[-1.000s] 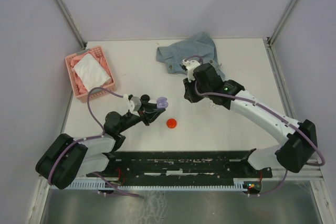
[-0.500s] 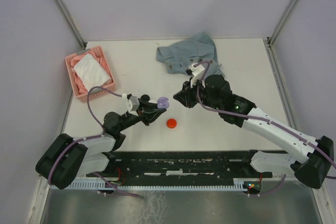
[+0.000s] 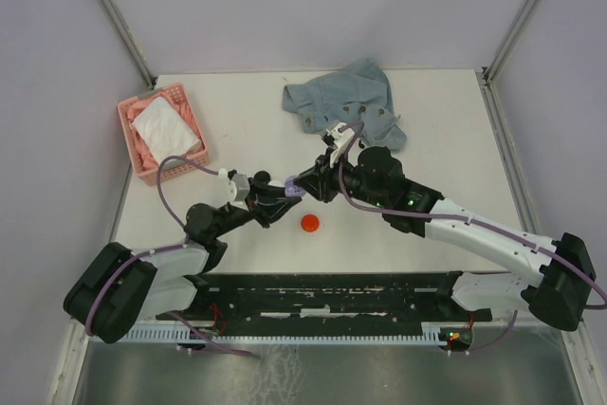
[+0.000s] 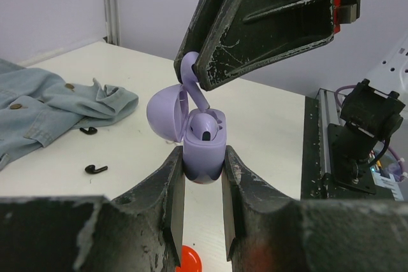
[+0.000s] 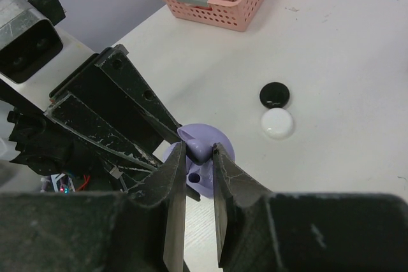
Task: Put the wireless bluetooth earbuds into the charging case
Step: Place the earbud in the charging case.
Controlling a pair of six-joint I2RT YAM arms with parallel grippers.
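My left gripper (image 4: 203, 157) is shut on the lilac charging case (image 4: 204, 148), held upright above the table with its lid (image 4: 167, 111) swung open. One lilac earbud (image 4: 205, 125) sits in the case. My right gripper (image 5: 199, 151) is shut on a second lilac earbud (image 5: 200, 147), directly over the open case (image 5: 223, 151), with its stem (image 4: 196, 93) pointing down at the opening. From above, both grippers (image 3: 285, 192) (image 3: 303, 182) meet tip to tip at mid-table. Two black earbuds (image 4: 95, 169) (image 4: 88, 130) lie loose on the table near the cloth.
A denim cloth (image 3: 346, 97) lies crumpled at the back of the table. At the left stands a pink basket (image 3: 161, 135) with cloths in it. A red round case (image 3: 310, 223) lies below the grippers. Black (image 5: 275, 95) and white (image 5: 278, 123) round cases lie side by side.
My right arm has swung left from beside the denim cloth to right over the case in my left gripper. The left arm and the case have stayed still.
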